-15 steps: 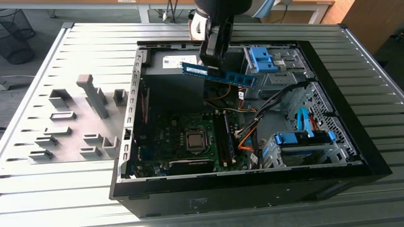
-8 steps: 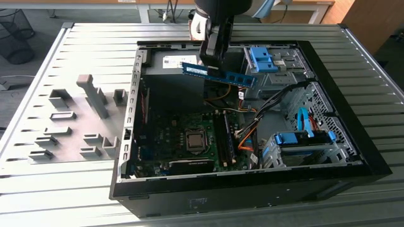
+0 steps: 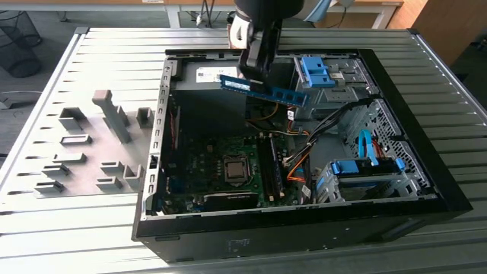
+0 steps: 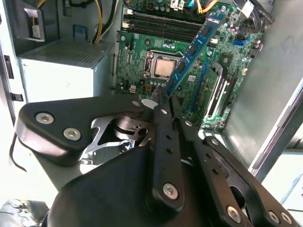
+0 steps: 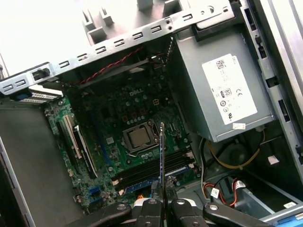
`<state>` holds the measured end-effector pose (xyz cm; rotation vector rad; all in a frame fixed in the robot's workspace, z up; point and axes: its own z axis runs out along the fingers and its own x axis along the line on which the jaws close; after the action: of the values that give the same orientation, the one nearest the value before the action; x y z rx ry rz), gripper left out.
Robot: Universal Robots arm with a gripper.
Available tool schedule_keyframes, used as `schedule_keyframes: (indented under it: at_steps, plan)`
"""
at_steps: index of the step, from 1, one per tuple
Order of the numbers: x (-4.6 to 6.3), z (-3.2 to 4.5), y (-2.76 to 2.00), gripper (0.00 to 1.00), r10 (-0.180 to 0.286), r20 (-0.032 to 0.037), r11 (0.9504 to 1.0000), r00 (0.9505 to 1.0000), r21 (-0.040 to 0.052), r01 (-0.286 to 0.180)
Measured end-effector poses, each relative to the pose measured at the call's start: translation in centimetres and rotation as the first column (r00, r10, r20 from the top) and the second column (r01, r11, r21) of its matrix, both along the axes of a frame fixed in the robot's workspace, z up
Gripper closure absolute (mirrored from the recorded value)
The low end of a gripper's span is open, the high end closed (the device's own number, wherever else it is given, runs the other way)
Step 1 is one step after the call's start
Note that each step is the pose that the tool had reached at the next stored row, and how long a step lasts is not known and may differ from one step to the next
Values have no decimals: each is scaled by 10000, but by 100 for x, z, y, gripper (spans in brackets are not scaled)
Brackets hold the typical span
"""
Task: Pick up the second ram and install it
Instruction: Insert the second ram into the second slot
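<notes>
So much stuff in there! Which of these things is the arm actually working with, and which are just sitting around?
Part of the job:
- second ram, clamped in the gripper above the open computer case
- black memory slots on the motherboard

Just lying about:
- grey fixture blocks beside the case
- power supply
- blue drive bracket

The gripper (image 5: 162, 191) pinches the second ram (image 5: 162, 151) near its middle. The stick points out at the green board (image 5: 118, 109) and its silver square chip (image 5: 138, 138).
</notes>
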<state>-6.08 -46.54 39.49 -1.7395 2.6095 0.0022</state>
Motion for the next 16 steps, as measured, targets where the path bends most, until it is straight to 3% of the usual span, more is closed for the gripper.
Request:
schedule_keyframes:
  at_steps: [4,8,11,16]
  plan:
    - [0,-8,0,86,-641,0,9979,9979,-7,641]
    - [0,-18,0,86,-1263,0,9920,9920,-14,1263]
    - [0,-27,0,86,-1728,1,9850,9850,-19,1728]
    - [0,-39,0,86,-2473,3,9689,9689,-26,2473]
